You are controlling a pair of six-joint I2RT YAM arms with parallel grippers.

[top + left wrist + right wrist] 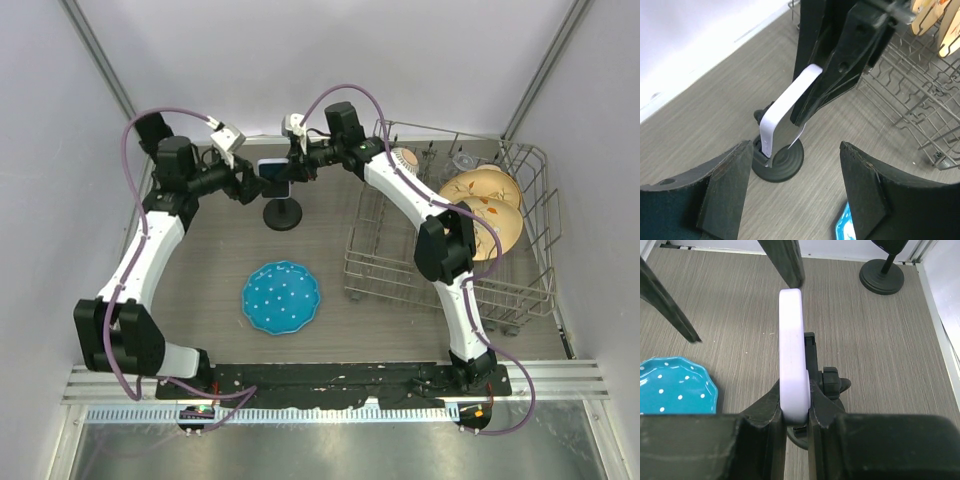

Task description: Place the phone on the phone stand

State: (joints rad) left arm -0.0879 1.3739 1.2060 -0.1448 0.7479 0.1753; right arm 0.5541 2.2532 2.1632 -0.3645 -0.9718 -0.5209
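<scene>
The white phone (275,174) is held edge-on above the black phone stand (283,214) at the back middle of the table. My right gripper (795,410) is shut on the phone (792,350), pinching its flat faces. In the left wrist view the phone (785,107) slants down and its lower end meets the cradle of the stand (781,162); I cannot tell whether it is seated. My left gripper (795,185) is open and empty, close to the phone's left side and apart from it. Its fingers (786,260) show in the right wrist view.
A blue dotted plate (281,297) lies in front of the stand. A wire dish rack (450,235) with tan plates (490,205) stands at the right. A black round-based post (881,276) stands by the back wall.
</scene>
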